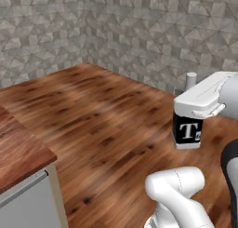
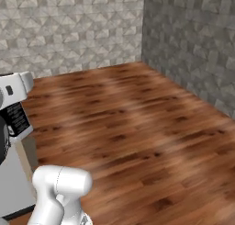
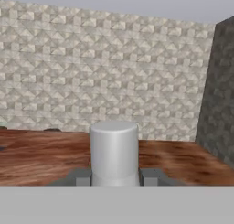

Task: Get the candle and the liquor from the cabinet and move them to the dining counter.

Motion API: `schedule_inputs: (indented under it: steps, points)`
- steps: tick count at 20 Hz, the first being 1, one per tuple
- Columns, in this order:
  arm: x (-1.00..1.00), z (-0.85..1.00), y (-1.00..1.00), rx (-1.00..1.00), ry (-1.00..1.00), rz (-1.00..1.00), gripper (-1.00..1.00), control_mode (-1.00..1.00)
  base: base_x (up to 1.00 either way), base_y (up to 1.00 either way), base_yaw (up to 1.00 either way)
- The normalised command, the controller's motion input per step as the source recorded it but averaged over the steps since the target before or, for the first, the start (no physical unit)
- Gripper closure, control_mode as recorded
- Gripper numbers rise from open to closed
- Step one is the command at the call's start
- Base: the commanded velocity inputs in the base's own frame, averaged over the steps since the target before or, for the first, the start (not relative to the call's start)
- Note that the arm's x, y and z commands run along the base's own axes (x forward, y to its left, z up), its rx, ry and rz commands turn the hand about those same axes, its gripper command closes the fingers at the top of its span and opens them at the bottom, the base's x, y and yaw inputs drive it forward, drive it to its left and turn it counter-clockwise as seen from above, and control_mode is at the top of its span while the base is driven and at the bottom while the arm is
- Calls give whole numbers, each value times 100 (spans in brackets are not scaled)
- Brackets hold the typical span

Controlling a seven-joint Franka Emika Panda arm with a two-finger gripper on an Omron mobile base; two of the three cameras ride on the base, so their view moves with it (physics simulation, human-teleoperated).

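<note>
Liquor (image 1: 187, 131) upright, clamped at neck by gripper (image 3: 114, 177), jaws narrow; apparently above wooden floor (image 1: 102, 120).

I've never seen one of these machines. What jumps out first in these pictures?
The black bottle with a white "T" label, hanging in the air, clamped in the white arm's gripper. Its white cap looms large in the hand view. Below spreads a reddish-brown wood floor, with patterned grey walls behind.

**A rendered kitchen corner**

Two walls (image 1: 139, 31) clad in grey-beige angular stone tile meet at a corner. A broad reddish-brown wood-grain floor (image 1: 93, 115) spreads below them. At the left, a wooden top (image 1: 18, 152) sits over a pale grey cabinet front (image 1: 28, 204).
</note>
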Motion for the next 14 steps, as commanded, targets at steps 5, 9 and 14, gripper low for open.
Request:
schedule_inputs:
  steps: [5, 9, 14]
  points:
    - [0, 0, 0, 0, 0, 0, 100, 100, 48, 0, 51]
    - [0, 0, 0, 0, 0, 0, 100, 100, 60, -2, 46]
    - [0, 0, 0, 0, 0, 0, 100, 100, 90, -24, 37]
